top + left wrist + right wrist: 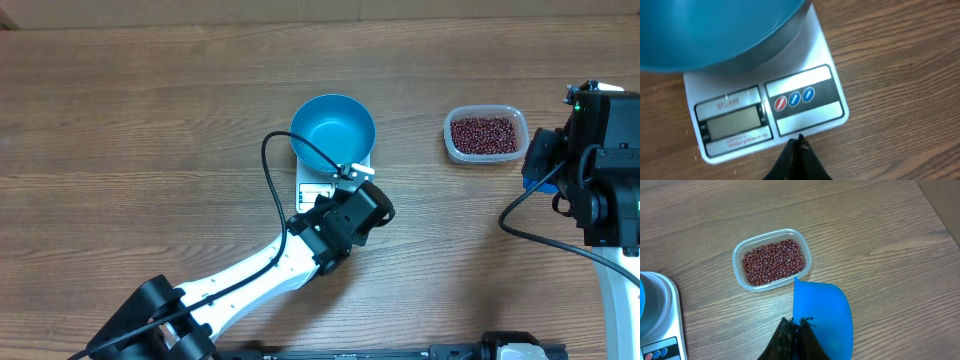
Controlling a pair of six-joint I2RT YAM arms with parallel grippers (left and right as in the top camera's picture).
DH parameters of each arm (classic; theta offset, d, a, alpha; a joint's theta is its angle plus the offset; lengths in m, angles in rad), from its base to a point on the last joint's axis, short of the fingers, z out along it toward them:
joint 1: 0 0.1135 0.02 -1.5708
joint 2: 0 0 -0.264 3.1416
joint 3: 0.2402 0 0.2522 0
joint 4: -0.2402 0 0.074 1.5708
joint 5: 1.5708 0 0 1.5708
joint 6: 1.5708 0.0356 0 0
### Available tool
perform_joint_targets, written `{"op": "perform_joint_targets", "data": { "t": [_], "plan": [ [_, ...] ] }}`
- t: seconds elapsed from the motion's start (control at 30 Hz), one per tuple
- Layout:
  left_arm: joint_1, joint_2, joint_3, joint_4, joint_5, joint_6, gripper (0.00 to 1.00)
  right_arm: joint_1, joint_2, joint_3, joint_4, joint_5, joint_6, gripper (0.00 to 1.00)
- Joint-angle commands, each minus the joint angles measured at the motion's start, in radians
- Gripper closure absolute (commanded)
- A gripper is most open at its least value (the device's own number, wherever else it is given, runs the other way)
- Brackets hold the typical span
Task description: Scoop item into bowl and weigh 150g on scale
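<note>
The bowl (333,128) sits on the scale (805,107). Left gripper (799,142): fingers closed on nothing, tips at the scale's front edge, just below its buttons (794,98). The beans (773,261) fill a clear tub (769,286) on the bench (150,120), well to the right of the scale. Right gripper (797,325): fingers closed on a blue scoop (822,315), beyond the tub from the scale.

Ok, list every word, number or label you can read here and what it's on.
"SF-400", faint: on the scale, above its display.
Red print under the display: starts like "CAPACITY"; rest too blurred.
Buttons: symbols too small to read.
Display: blank.
Nothing on the bowl or tub.
</note>
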Motion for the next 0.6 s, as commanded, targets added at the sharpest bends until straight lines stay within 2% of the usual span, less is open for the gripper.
{"op": "perform_joint_targets", "data": {
  "t": [0.0,0.2,0.57],
  "plan": [
    [0.004,0.028,-0.01,0.029,-0.019,0.183,0.96,-0.003,-0.009,0.026,0.006,-0.004,-0.001,0.96],
    [0.005,0.074,-0.01,0.032,0.018,0.372,0.96,-0.003,-0.009,0.026,0.006,-0.011,-0.001,0.96],
    [0.079,0.087,-0.02,0.09,0.06,0.326,0.96,-0.003,-0.009,0.026,0.006,-0.012,-0.001,0.96]
  ]
}}
